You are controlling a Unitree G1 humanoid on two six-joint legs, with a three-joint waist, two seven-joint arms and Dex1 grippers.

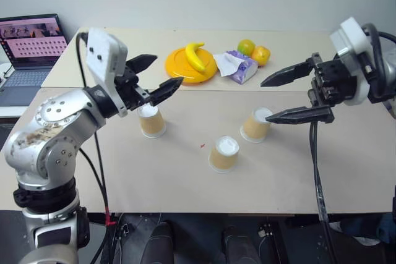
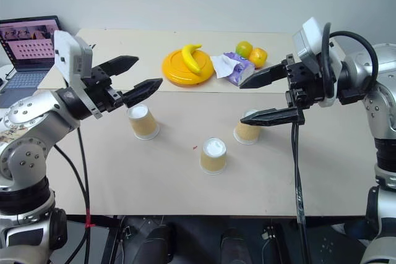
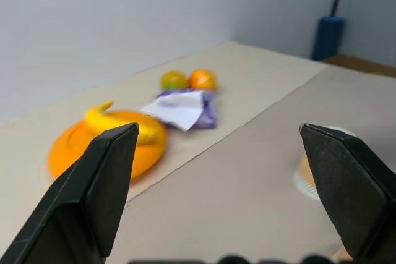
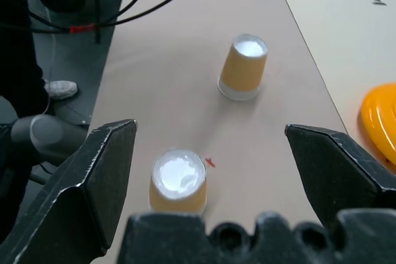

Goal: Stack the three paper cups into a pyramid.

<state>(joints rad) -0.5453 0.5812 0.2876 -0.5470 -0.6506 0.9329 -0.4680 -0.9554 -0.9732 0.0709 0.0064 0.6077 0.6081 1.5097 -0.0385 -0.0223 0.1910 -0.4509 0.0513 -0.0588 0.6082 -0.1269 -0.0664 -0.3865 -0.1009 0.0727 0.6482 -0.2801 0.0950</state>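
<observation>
- Paper cups, three, all upturned with the white round end up, each standing alone on the bench (image 1: 346,171); none touches another, nothing is stacked.
- Left cup (image 1: 151,120): toward the bench's left edge, just under the left gripper's tips as seen from the head.
- Middle cup (image 1: 224,154): nearest the front edge, about mid-bench, beside a small red mark (image 1: 202,146).
- Right cup (image 1: 256,125): behind and to the right of the middle cup, partly behind the right gripper's lower finger.
- Left gripper (image 1: 153,77): raised above the bench, fingers spread wide, grasping nothing.
- Right gripper (image 1: 277,97): raised above the bench, pointing inward, fingers released and spread, empty.
- Far side, not part of the job: orange plate (image 1: 179,66) with banana (image 1: 196,56), tissue pack (image 1: 238,66), two round fruits (image 1: 253,52); laptop (image 1: 28,51) off the left edge.
- Progress, judged: nothing built yet. Remaining: bring two cups side by side as a base, then set the third on top across them.
</observation>
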